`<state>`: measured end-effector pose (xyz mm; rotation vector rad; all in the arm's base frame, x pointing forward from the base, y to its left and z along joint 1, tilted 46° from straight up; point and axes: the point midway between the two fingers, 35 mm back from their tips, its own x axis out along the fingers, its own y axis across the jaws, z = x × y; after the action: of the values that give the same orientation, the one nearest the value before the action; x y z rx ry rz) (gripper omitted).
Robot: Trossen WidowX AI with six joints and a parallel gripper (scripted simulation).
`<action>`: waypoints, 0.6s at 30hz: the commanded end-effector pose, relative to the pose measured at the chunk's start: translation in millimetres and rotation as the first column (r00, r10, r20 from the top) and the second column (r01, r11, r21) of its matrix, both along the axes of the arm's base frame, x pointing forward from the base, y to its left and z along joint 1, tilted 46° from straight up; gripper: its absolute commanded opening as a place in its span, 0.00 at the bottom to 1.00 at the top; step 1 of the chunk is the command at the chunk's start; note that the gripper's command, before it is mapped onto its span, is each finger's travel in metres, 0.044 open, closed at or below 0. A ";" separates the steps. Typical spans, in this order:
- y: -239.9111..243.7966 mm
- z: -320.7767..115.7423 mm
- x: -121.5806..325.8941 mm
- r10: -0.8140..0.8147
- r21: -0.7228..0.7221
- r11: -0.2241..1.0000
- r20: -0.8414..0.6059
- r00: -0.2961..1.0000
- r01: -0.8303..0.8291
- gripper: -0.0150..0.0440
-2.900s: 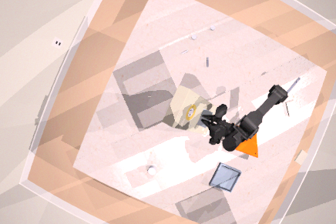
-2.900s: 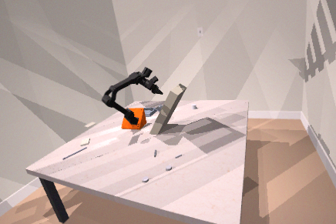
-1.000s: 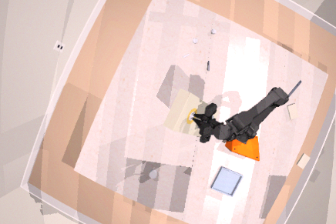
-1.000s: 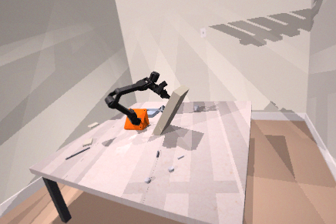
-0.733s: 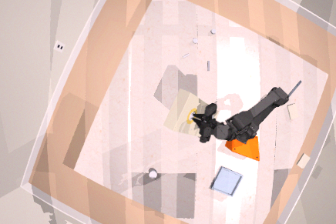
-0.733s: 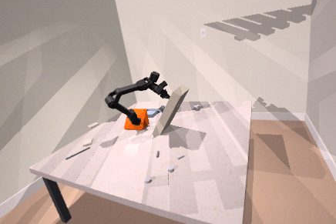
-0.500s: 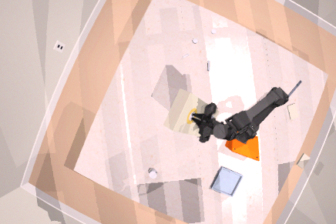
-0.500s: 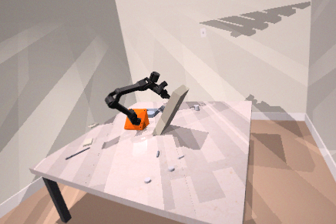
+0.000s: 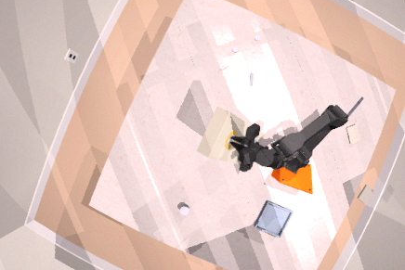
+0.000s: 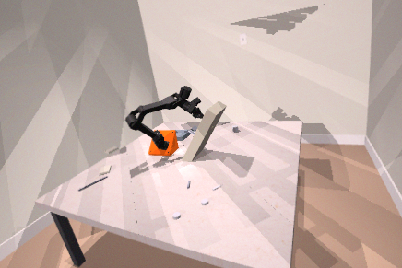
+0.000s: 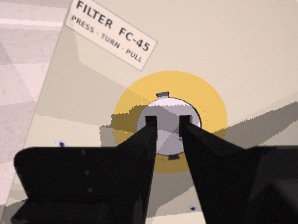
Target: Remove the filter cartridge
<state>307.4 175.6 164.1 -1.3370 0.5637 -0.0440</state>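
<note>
The service panel (image 9: 213,129) (image 10: 206,131) (image 11: 95,95) is a beige slab leaning back, with a yellow ring (image 11: 212,107) on its face. The round pale cartridge (image 11: 169,106) sits inside the ring, with dark notches at its upper and lower edges. My gripper (image 9: 232,141) (image 10: 202,116) (image 11: 168,127) is at the cartridge face, its narrow fingers slightly apart, one over each dark slot. Nothing is held between them. How deep the tips reach into the slots is hidden. The blue-grey tray (image 9: 274,218) (image 10: 183,134) lies on the table, away from the panel.
An orange wedge-shaped block (image 9: 299,180) (image 10: 162,146) stands at the arm's base, between the arm and the tray. A white cylinder (image 9: 184,210) stands beyond the panel's lower side in the top view. Small pale pieces and a dark rod (image 9: 355,107) (image 10: 93,183) lie on the table.
</note>
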 end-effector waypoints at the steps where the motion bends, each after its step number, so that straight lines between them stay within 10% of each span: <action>1: -0.5 -1.6 1.1 0.003 -0.003 1.000 -0.005 1.000 -0.003 0.40; 18: -3.5 -4.7 8.7 0.003 -0.003 1.000 -0.004 1.000 -0.003 0.40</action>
<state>313.6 174.3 161.7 -1.3407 0.5573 -0.0432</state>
